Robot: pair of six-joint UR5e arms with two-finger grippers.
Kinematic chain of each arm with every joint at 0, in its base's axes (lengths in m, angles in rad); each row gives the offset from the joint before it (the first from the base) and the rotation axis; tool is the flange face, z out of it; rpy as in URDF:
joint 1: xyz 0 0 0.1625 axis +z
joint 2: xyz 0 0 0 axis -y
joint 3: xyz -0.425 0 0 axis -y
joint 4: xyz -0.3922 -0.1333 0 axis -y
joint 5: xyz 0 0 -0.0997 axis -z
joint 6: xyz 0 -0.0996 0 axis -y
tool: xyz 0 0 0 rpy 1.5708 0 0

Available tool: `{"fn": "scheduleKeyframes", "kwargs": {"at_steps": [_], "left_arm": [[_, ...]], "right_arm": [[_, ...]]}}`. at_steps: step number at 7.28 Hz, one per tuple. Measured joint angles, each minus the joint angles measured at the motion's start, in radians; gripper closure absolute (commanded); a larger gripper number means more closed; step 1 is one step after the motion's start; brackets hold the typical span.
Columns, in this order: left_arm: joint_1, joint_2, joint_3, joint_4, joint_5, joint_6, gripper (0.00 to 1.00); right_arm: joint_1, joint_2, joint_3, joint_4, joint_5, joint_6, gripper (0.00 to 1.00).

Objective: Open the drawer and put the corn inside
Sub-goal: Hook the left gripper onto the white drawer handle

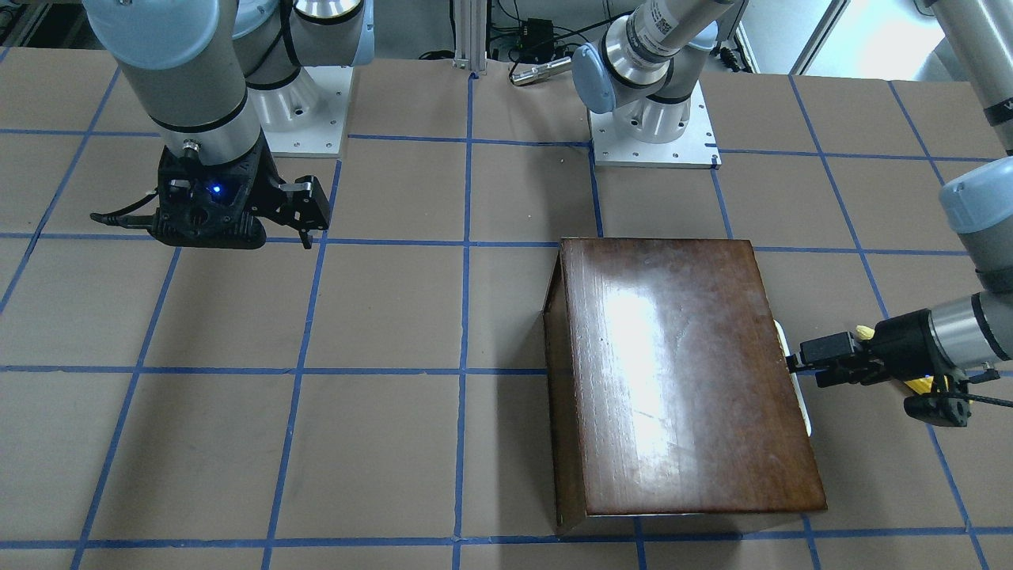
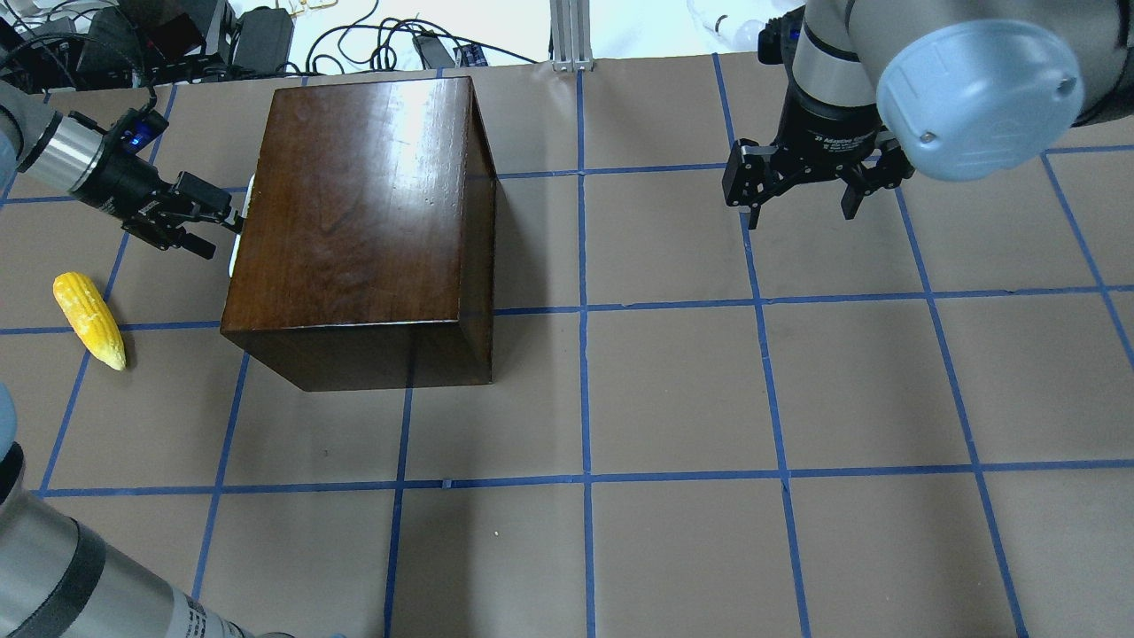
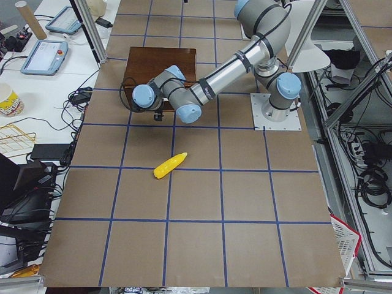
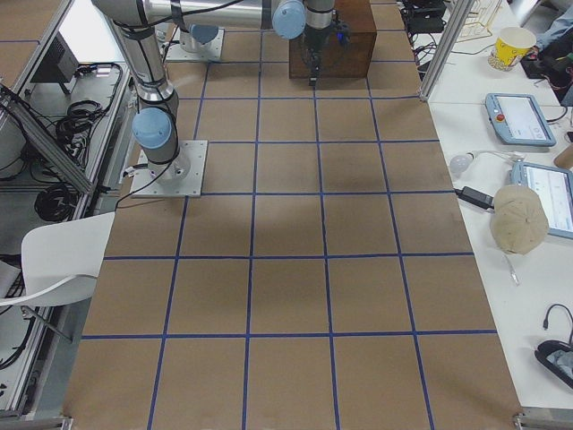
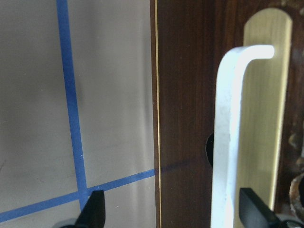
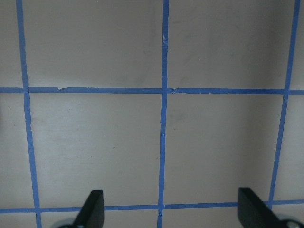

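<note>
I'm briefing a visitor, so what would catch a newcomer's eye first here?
A glossy dark brown wooden box stands left of centre in the overhead view, the left gripper open around its pale handle. A bright yellow toy corn cob lies on the table to its left, untouched.

Brown paper covers the desk (image 2: 673, 399), crossed by a grid of blue tape (image 2: 585, 310). In the exterior right view a white chair (image 4: 63, 255) stands at eight o'clock, and a white side bench (image 4: 452, 116) carrying a teach pendant (image 4: 519, 119) runs along three o'clock. In the exterior left view, coiled cables (image 3: 370, 184) lie at four o'clock.
</note>
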Motion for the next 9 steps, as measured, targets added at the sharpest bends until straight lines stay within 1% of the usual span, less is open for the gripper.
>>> {"fn": "scheduleKeyframes", "kwargs": {"at_steps": [4,9], "left_arm": [[0.0,-0.008,-0.002,-0.005,-0.025,-0.001,0.0],[0.0,-0.025,-0.002,-0.007,-0.025,-0.002,0.0]], "right_arm": [[0.0,0.0,0.0,0.0,0.0,0.0,0.0],[0.0,0.0,0.0,0.0,0.0,0.0,0.0]]}}
